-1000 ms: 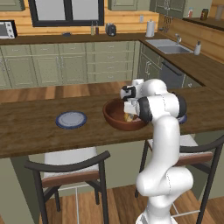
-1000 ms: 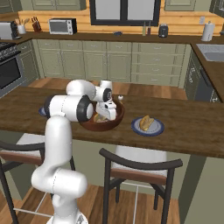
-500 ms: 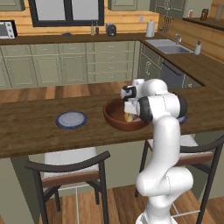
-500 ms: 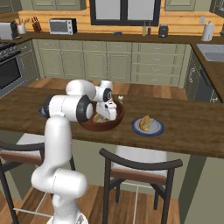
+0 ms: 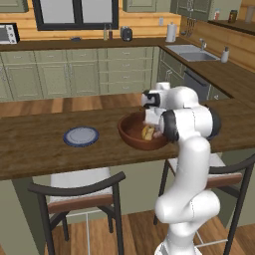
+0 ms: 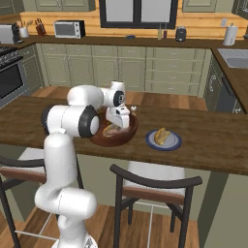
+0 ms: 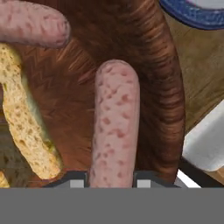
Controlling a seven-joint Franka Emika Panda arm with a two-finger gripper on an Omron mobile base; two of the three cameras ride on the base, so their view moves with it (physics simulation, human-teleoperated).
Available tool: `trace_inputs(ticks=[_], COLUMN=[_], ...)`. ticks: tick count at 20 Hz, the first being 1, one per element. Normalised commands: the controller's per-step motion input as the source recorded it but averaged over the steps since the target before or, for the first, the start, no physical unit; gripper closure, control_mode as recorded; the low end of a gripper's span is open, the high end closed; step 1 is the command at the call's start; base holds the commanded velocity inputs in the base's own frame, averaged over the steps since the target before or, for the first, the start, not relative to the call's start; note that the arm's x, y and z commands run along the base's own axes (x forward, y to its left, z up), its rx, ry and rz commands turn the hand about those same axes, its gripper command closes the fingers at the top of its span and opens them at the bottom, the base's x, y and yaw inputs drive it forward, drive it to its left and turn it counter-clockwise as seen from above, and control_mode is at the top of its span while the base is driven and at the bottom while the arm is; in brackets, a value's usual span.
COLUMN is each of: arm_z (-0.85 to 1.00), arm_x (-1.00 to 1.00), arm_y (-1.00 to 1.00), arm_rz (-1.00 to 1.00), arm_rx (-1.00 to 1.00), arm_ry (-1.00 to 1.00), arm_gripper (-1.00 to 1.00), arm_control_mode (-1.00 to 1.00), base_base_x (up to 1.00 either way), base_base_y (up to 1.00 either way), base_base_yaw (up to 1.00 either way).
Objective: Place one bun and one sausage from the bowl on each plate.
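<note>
Down inside the bowl (image 5: 130,133), the hand (image 7: 112,183) is clamped on a sausage (image 7: 114,127), its fingers (image 7: 78,183) either side. A bun (image 7: 24,122) lies just beside, another sausage (image 7: 33,24) beyond. I'd worry the slick sausage slips out on lifting, or catches the rim. One plate (image 6: 163,143) already has food; the other plate (image 5: 81,136) sits bare on the dark wooden worktop (image 5: 30,154), green cabinets behind.

Bowl (image 5: 134,133) between two plates (image 5: 81,136)
</note>
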Motion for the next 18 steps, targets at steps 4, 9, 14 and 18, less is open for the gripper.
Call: trace_inputs(ticks=[4,9,14,18], arm_z=[0.81,0.45,0.08,0.05], arm_x=[-0.34,-0.46,-0.01,0.17], arm_y=[-0.18,-0.84,-0.99,-0.98], arm_rz=[0.11,0.39,0.36,0.23], arm_rx=[0.0,0.02,0.08,0.11], arm_ry=[-0.04,-0.09,-0.01,0.01], arm_gripper=[1.0,1.0,1.0,1.0], arm_control_mode=[-1.0,-1.0,-1.0,-1.0], base_base_x=[0.0,0.0,0.0,0.0], base_base_y=[0.0,0.0,0.0,0.0], base_base_yaw=[0.0,0.0,0.0,0.0])
